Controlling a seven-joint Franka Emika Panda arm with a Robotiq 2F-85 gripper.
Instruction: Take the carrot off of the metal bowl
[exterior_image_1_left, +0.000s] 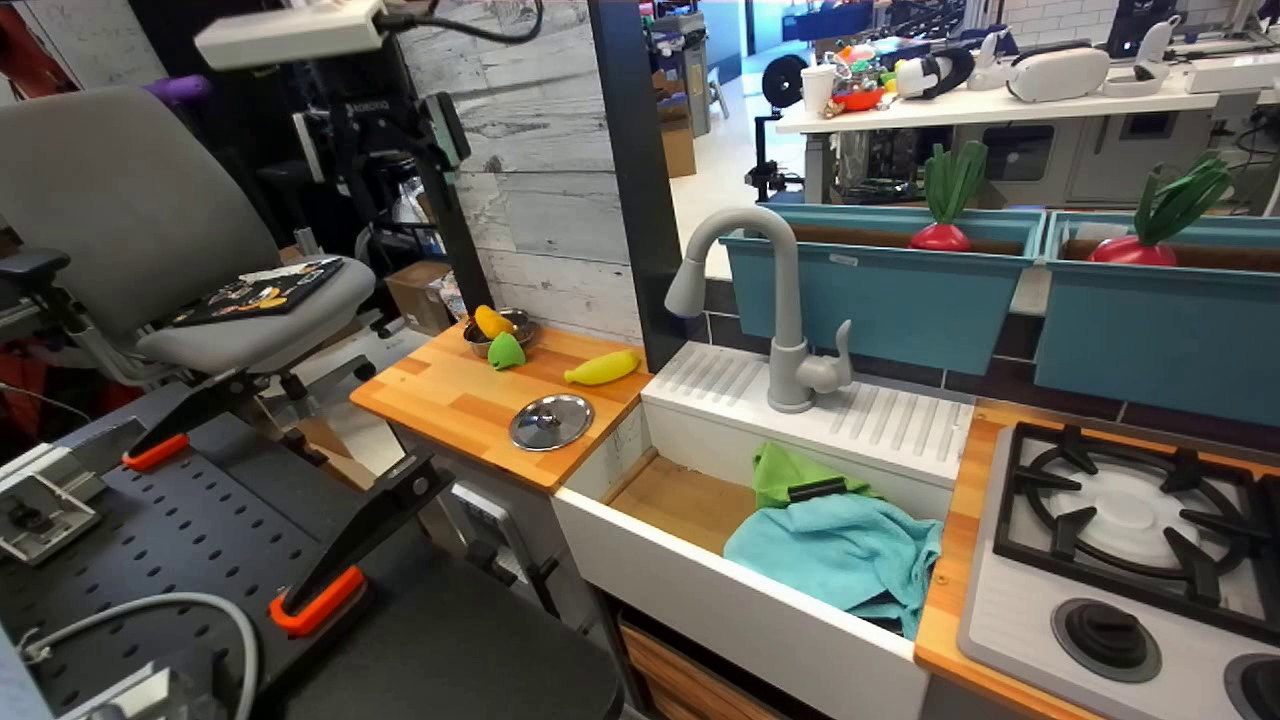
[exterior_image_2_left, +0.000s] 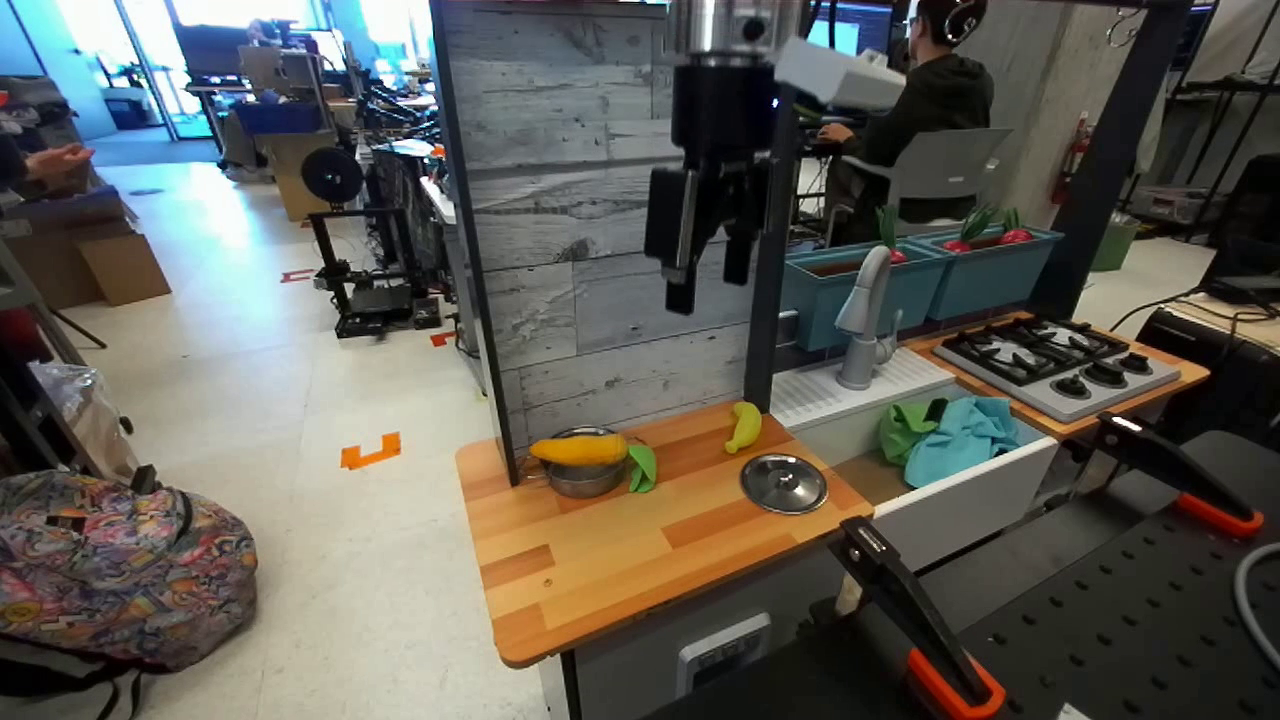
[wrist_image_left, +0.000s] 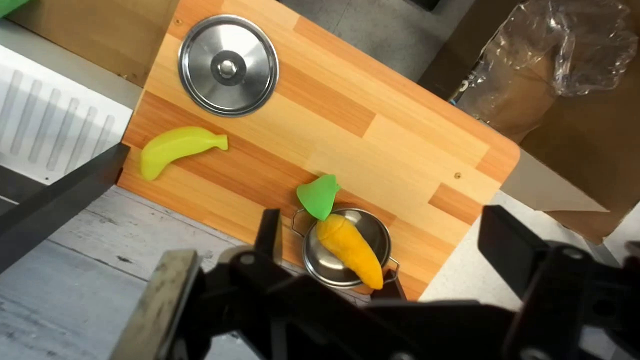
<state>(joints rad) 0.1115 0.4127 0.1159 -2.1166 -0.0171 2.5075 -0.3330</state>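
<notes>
the carrot (exterior_image_2_left: 580, 450) is seen laid across the metal bowl (exterior_image_2_left: 585, 484) on a wooden counter (exterior_image_2_left: 620, 560), far left in an exterior view, its green top hung past the right rim; high above, the gripper (exterior_image_2_left: 709, 285) is held with fingers spread wide, nothing grasped.

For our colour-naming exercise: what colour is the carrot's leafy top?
The leafy top is bright green, showing best in the wrist view.

Well lit overall; window (exterior_image_2_left: 245, 10) blown out, top left of an exterior view. Wrist view: glare on lid (wrist_image_left: 228, 66), gripper (wrist_image_left: 384, 225) dark, slightly soft.
</notes>
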